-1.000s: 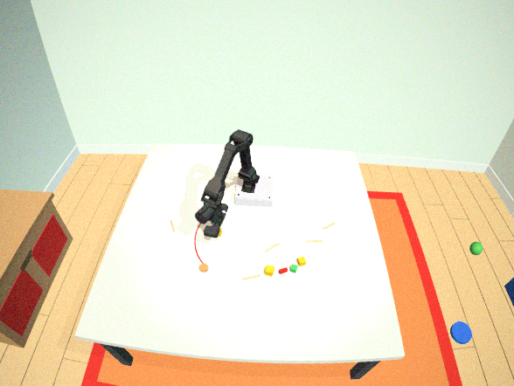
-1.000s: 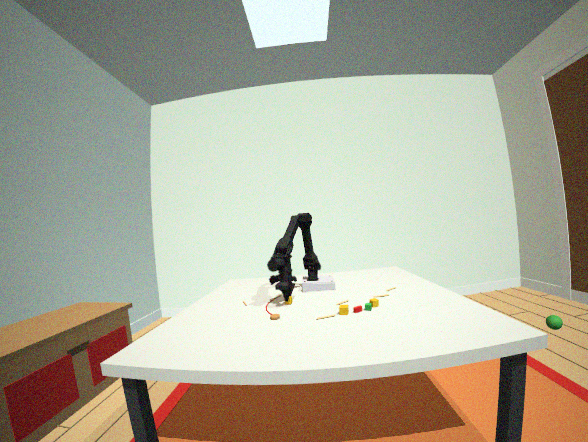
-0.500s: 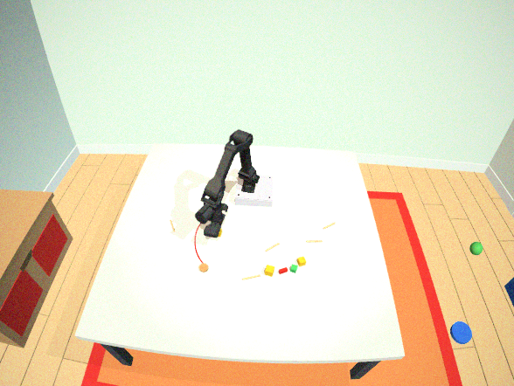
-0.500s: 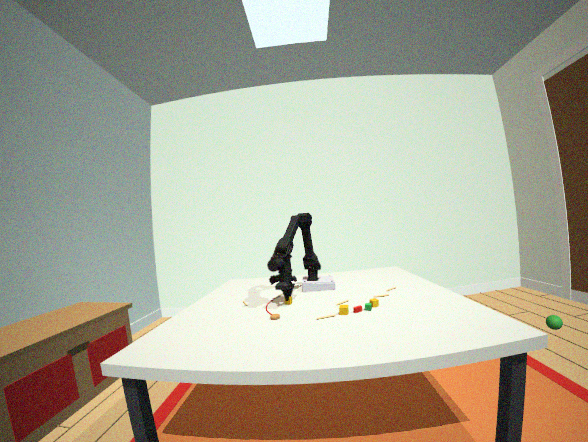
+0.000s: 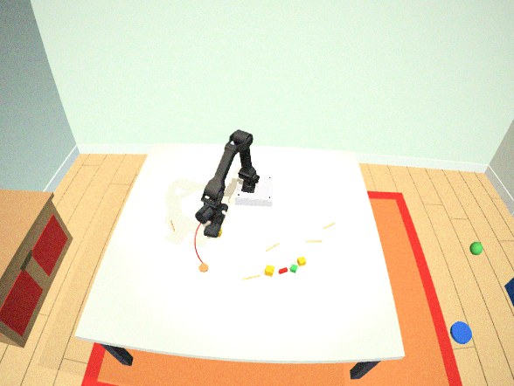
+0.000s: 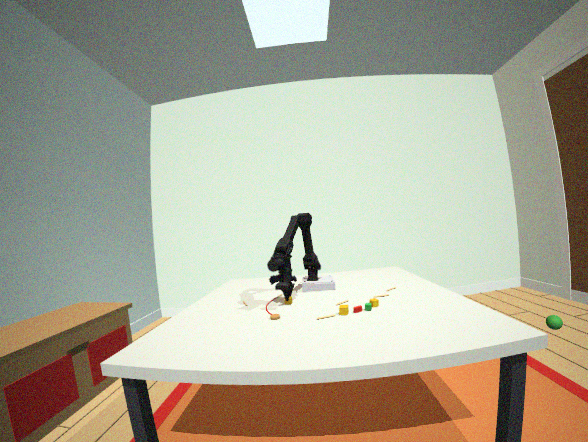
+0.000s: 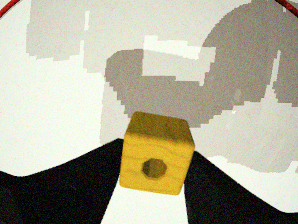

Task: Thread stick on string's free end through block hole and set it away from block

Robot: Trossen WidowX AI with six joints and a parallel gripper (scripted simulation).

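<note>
1. The table (image 5: 218, 314) (image 6: 320, 350) is white and carries everything below.
2. The black arm (image 5: 225, 167) (image 6: 307, 240) rises from a pale base (image 5: 266, 202) (image 6: 327, 286), bent over and reaching down.
3. The gripper (image 5: 215, 231) (image 6: 287, 298) (image 7: 156, 152) points down, its jaws narrowed onto the sides of the block – one finger at each side.
4. The block (image 5: 220, 234) (image 6: 289, 302) (image 7: 150, 145) is yellow wood; its round hole faces the wrist camera's near side.
5. The red string (image 5: 195, 244) (image 6: 267, 306) (image 7: 7, 11) curves from the button (image 5: 204, 267) (image 6: 275, 317) to beneath the arm. Its far end is hidden in the top view, so I can't tell where the stick on it lies.
6. A larger yellow cube (image 5: 269, 271) (image 6: 344, 310), a red piece (image 5: 283, 271) (image 6: 357, 309), a green cube (image 5: 294, 268) (image 6: 368, 306) and a smaller yellow cube (image 5: 302, 261) (image 6: 374, 302) form a loose row, well apart from the gripper.
7. Thin sticks lie around that row – one (image 5: 251, 278) (image 6: 326, 317) near the larger yellow cube. Another stick (image 5: 172, 225) (image 6: 245, 303) lies across the string from the gripper, in the arm's shadow.
</note>
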